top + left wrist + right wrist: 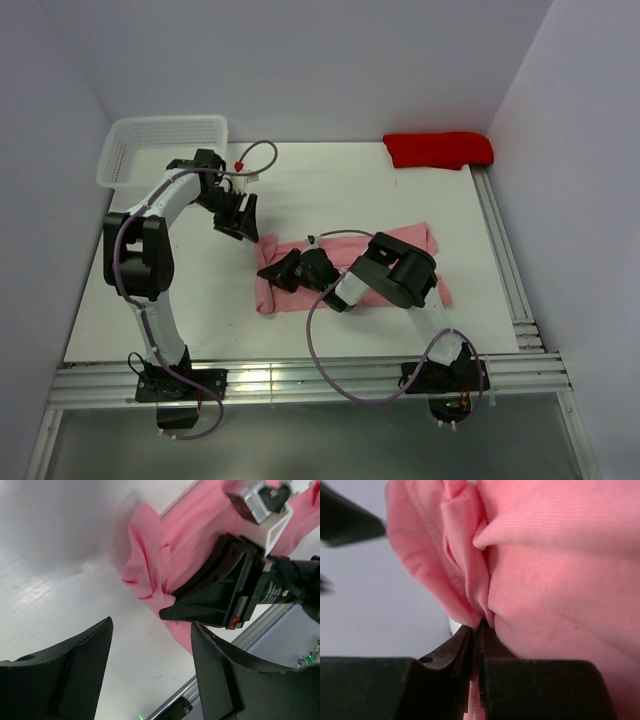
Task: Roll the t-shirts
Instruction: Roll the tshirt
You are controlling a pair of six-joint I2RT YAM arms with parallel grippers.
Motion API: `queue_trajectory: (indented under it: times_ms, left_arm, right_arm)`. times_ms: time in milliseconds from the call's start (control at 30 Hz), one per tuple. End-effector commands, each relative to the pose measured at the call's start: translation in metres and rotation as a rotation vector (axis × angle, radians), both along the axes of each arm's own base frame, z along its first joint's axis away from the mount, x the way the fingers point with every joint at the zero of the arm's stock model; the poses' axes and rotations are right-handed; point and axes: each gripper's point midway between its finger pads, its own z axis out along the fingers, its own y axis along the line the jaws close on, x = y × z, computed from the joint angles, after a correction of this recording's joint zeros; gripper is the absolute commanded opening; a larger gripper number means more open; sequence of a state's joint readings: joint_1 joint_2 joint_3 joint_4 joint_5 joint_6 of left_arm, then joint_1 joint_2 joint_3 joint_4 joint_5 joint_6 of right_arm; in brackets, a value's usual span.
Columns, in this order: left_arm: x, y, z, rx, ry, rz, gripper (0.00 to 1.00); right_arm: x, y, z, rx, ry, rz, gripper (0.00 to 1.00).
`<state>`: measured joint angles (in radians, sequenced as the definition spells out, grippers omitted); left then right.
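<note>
Right tool (291, 270) is clamped on a fold at the left end of the pink t-shirt (410, 241). The wrist view shows its jaws pressed together with a thin ridge of cloth trapped between them.

The shirt lies as a long narrow band across the middle of the desk (350, 190), a little right of centre, and it bunches up where the grip bites. Left tool (240, 215) hangs just off that same end, fingers apart, empty and clear of the cloth.

My read is that the band is already folded and the roll is only starting, with no coil yet. The next move calls for the pinched end to be turned over onto the band and carried along it. The edge has to stay square, so the free tool probably has to come in on the far corner of that end to stop the roll skewing.

As for writing, the shirt shows no print. A small white-on-black label sits on the right wrist housing but is too small to read. The red cloth (438, 149) and the white basket (165, 124) in the far corners show nothing legible.
</note>
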<state>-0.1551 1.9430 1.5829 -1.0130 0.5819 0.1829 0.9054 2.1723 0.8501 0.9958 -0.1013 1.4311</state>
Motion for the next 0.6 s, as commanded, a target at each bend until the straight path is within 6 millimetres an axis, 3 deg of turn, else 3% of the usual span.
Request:
queue_trajectory:
  times_ms: [0, 200, 400, 567]
  left_arm:
    - [-0.007, -0.008, -0.008, -0.077, -0.03, -0.038, 0.69]
    - [-0.017, -0.014, -0.041, -0.157, 0.049, -0.038, 0.69]
    - [-0.004, -0.024, -0.062, -0.197, 0.082, 0.032, 0.66]
    - [0.006, -0.031, -0.07, -0.179, 0.092, 0.077, 0.57]
  right_arm:
    - [-0.008, -0.007, -0.01, 0.051, 0.051, -0.001, 0.0]
    - [-0.007, -0.011, -0.012, 0.108, 0.078, -0.02, 0.0]
    - [-0.009, -0.014, -0.012, 0.137, 0.088, -0.027, 0.0]
    - [-0.009, -0.016, -0.013, 0.142, 0.092, -0.029, 0.0]
